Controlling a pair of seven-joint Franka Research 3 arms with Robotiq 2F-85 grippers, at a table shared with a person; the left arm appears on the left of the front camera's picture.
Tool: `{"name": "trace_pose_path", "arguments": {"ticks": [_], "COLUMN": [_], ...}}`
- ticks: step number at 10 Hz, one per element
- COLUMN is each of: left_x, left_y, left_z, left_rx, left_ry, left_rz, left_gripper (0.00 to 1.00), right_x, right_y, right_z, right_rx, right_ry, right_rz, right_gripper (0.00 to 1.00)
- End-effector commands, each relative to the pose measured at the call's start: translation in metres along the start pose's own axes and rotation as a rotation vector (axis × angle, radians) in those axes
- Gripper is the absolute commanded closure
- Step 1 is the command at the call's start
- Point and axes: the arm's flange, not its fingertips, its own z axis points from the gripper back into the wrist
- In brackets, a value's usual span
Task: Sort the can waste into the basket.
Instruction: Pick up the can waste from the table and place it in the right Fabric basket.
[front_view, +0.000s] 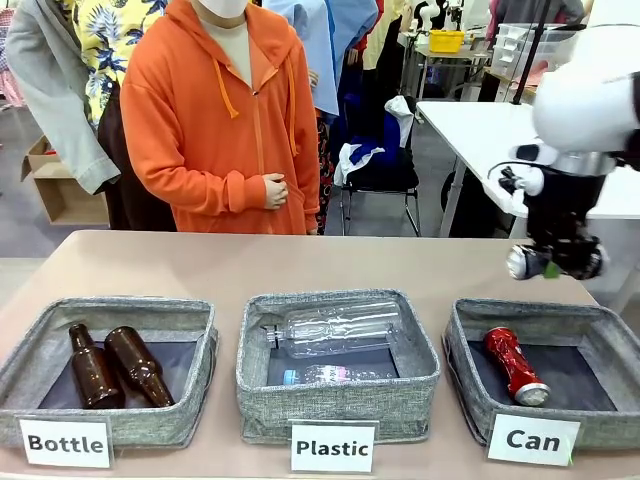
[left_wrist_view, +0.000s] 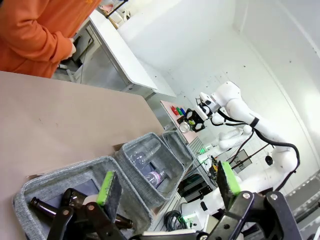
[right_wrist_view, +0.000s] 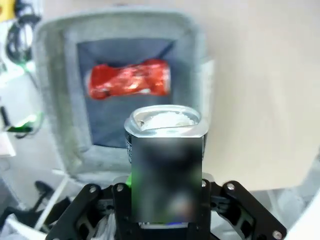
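The right gripper (front_view: 556, 262) is clamped on the black metal drink can (right_wrist_view: 166, 165), whose silver end faces away from the wrist in the right wrist view. In the front view the gripper hangs above the desk's far right part, just beyond the far wall of the grey woven-fabric rectangular basket (front_view: 470, 352) with the white Can card (front_view: 528, 439). That basket sits at the desk's near right corner. The held can's long axis runs across the fingers, roughly level. In the right wrist view the basket's dark floor lies straight ahead of the can's end, so the drop spot is below and slightly toward the desk's near edge from the gripper.

The crushed red metal drink can (front_view: 514, 364) with silver ends already lies inside that basket, on its dark base, its long axis running from the far wall toward the near wall. The next move, I judge, needs a short carry over the rim before letting go.

The left gripper (left_wrist_view: 167, 187) is spread wide, holding nothing, above the left end of the desk, far from the Can basket.
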Motion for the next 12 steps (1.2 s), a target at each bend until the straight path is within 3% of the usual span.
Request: {"name": "trace_pose_path", "arguments": {"ticks": [1, 5, 6, 7, 8, 12], "left_x": [0.0008, 0.0008, 0.0008, 0.0008, 0.0008, 0.0008], "left_y": [-0.0034, -0.0034, -0.0034, -0.0034, -0.0034, -0.0034], "left_z": [0.0007, 0.0007, 0.0007, 0.0007, 0.0007, 0.0007], "left_rx": [0.001, 0.001, 0.001, 0.001, 0.001, 0.001], "left_ry": [-0.002, -0.002, -0.002, -0.002, -0.002, -0.002], "left_rz": [0.010, 0.010, 0.010, 0.010, 0.010, 0.010], "left_gripper": [0.00, 0.00, 0.00, 0.00, 0.00, 0.00], "right_x": [0.0073, 0.0061, 0.0061, 0.0055, 0.0056, 0.0040], "right_y": [0.0191, 0.0155, 0.0157, 0.0168, 0.0167, 0.0138], "right_z": [-0.0129, -0.0152, -0.0157, -0.0170, -0.0175, -0.0215], "right_rx": [-0.001, 0.002, 0.004, 0.002, 0.003, 0.019], "right_ry": [-0.005, -0.021, -0.018, -0.011, -0.018, -0.023], "right_rz": [0.022, 0.011, 0.021, 0.036, 0.028, 0.026], "right_gripper": [0.70, 0.70, 0.47, 0.06, 0.00, 0.00]}}
